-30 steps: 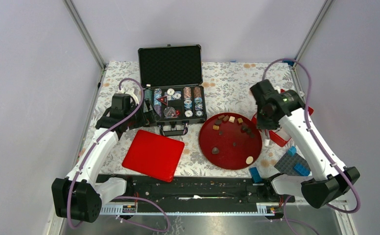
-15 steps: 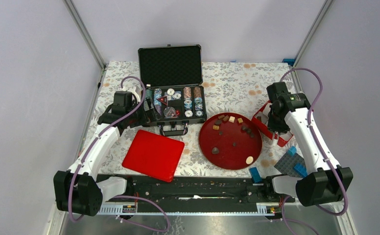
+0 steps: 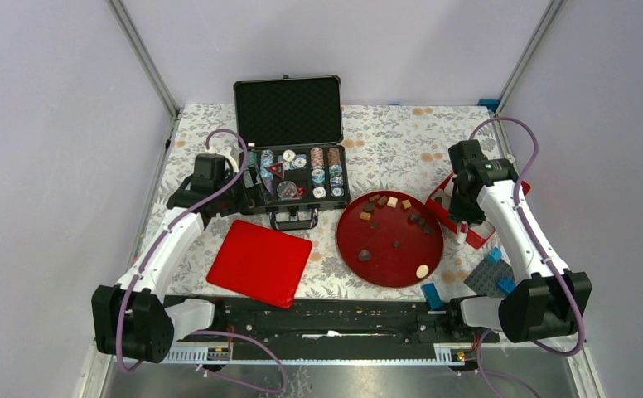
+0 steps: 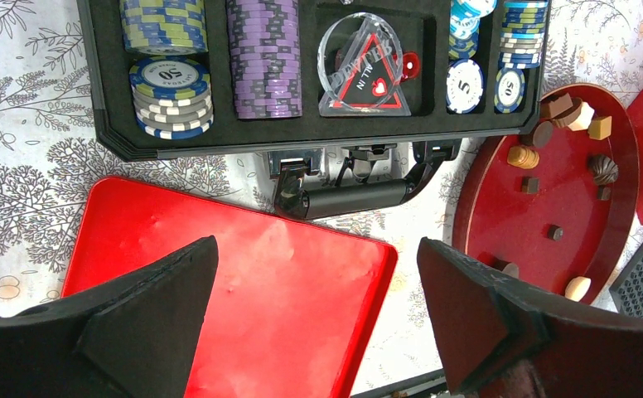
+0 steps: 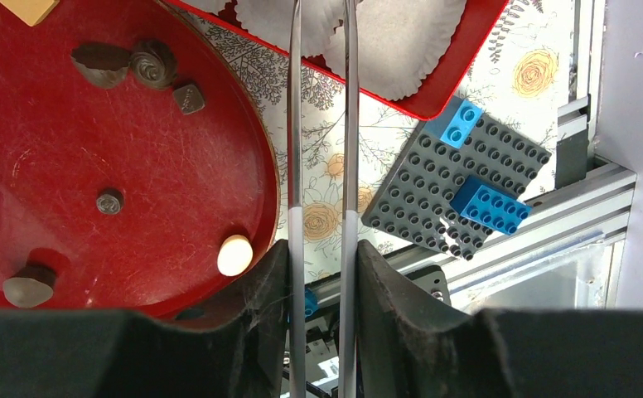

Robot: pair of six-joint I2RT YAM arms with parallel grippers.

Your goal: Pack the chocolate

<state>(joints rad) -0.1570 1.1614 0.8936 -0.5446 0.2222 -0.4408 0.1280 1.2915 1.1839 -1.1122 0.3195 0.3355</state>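
Top view: the left gripper (image 3: 248, 186) is hovering at the left end of the open poker chip case (image 3: 289, 112), jaws spread wide and holding nothing. The right gripper (image 3: 461, 217) is hanging over the red tray (image 3: 442, 209), which is sitting just beside the round red plate (image 3: 384, 261). The chocolate (image 3: 392, 201) is lying scattered on that plate (dark, tan and cream pieces, mostly toward its far edge).

Left wrist: the fingers (image 4: 161, 290) are standing far apart above the red square lid (image 4: 244, 298). The case handle is showing just beyond the lid.

Right wrist: the pads are pinching a pair of metal tongs (image 5: 295, 124). Its 2 thin blades are running out over the white paper cups (image 5: 393, 41) in the tray, slightly apart, tips out of frame. A grey baseplate (image 5: 422, 191) carrying 2 blue bricks (image 5: 490, 206) is lying beside the tongs.
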